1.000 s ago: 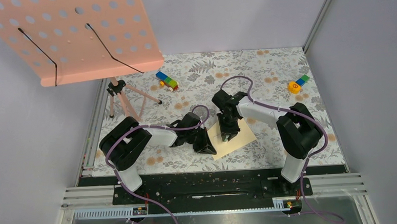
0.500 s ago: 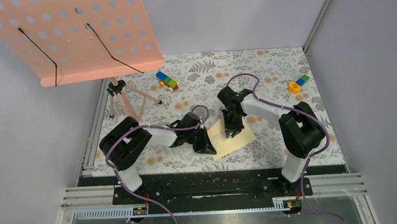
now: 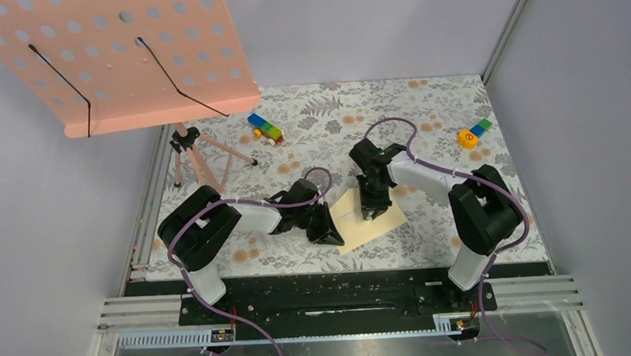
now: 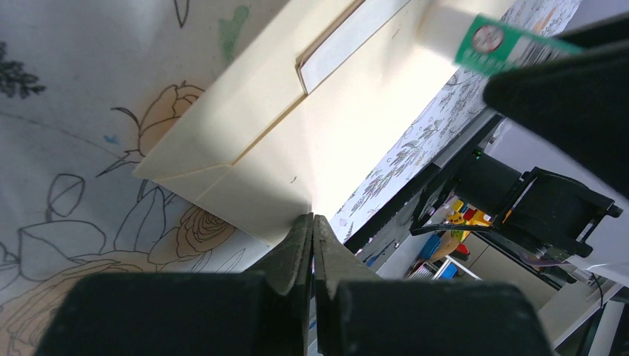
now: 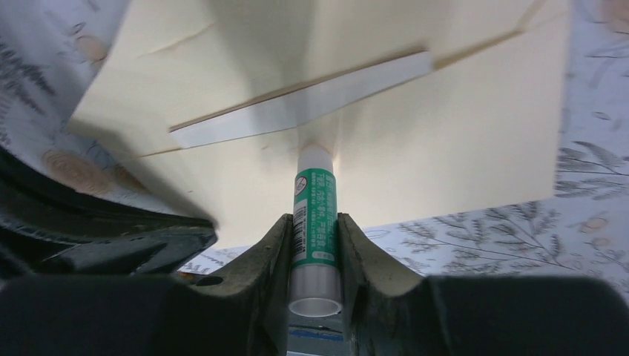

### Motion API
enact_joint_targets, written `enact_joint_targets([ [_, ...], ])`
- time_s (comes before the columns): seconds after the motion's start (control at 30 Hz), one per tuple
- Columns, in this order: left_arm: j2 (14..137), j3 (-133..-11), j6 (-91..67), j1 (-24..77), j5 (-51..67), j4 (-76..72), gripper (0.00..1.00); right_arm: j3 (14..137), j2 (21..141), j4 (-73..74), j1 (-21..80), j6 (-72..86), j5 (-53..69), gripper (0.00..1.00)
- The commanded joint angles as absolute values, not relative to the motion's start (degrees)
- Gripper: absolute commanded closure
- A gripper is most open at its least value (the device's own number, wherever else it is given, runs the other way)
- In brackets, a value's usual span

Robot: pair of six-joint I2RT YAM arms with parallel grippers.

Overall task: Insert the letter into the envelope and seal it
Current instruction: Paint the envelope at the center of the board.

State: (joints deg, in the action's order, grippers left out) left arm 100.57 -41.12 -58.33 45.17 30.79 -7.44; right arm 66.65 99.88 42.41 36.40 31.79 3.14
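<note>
The cream envelope (image 3: 380,222) lies flat on the floral table, flap open. A white strip (image 5: 297,110) shows along its mouth; I cannot tell whether it is the letter, which is otherwise hidden. My right gripper (image 5: 314,217) is shut on a green-labelled glue stick (image 5: 315,189), whose white tip touches the envelope just below that strip. From above, the right gripper (image 3: 371,210) stands over the envelope's far half. My left gripper (image 4: 312,219) is shut with nothing between its fingers, its tips on the envelope's (image 4: 334,141) near-left edge. From above, the left gripper (image 3: 329,231) is at the envelope's left corner.
A pink perforated stand board (image 3: 118,50) on a tripod (image 3: 193,156) overhangs the far left. Toy blocks lie at the back left (image 3: 266,128) and back right (image 3: 473,133). A metal rail (image 3: 343,295) runs along the near edge.
My right arm has shifted a little to the right and away over the envelope, glue stick still in its grip. The left arm has not moved.
</note>
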Motion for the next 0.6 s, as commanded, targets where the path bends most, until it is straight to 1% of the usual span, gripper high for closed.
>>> enact_joint_targets([
  [0.0,101.15,-39.38,-56.34,45.24,27.01,-2.84,1.00,63.11,98.28,46.05,32.14,29.01,-6.41,1.00],
  [0.07,101.24,-39.47,-56.34,45.26,27.15,-2.81,1.00,63.46,98.39,46.37,32.07,28.72,-6.55,1.00],
  [0.17,101.33,-39.56,-56.32,45.26,27.09,-2.87,1.00,64.20,98.86,45.61,32.77,29.43,-3.68,1.00],
  [0.37,101.56,-39.64,-56.34,45.21,27.22,-2.82,1.00,69.19,102.34,45.77,39.42,30.93,-1.50,1.00],
  [0.47,101.31,-39.49,-56.41,45.21,27.11,-2.82,1.00,69.51,103.01,44.40,39.96,32.05,1.75,1.00],
  [0.57,100.88,-39.21,-56.47,45.26,26.91,-2.88,1.00,69.48,103.01,45.62,39.66,31.09,-2.40,1.00],
])
